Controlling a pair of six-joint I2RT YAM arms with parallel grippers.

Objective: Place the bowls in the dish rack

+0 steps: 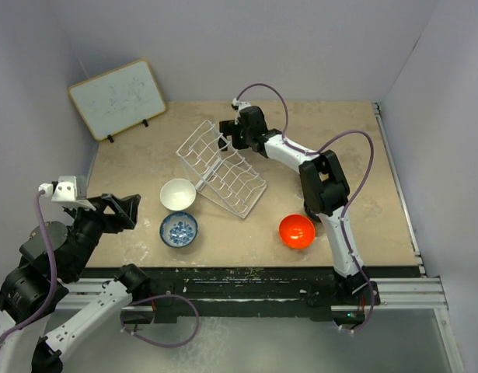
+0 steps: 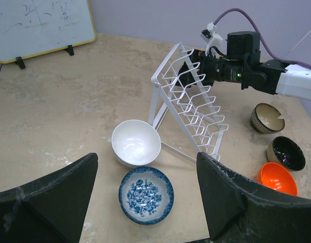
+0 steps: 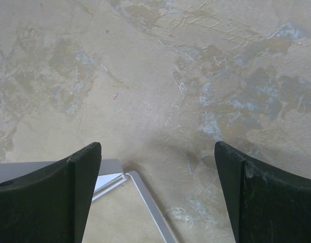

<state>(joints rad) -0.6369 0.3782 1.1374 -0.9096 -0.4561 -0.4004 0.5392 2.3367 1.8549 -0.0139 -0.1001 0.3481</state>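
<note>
Left wrist: left gripper (image 2: pixel 146 161) apart, right gripper (image 3: pixel 158 148) apart; white wire-grid dish rack (image 2: pixel 189 104) tilted.

Overhead, the right arm (image 1: pixel 326 190) masks the black bowl (image 2: pixel 286 152) and brown bowl (image 2: pixel 266 117). In the left wrist view a finger (image 2: pixel 231 202) of the left tool (image 2: pixel 146 162) covers the near edge of the orange bowl (image 2: pixel 277 178); the whiteboard (image 2: pixel 39 25) is cut by the frame, its marks unreadable. Right wrist view: only a white frame (image 3: pixel 145 200) corner shows, unidentifiable.
</note>
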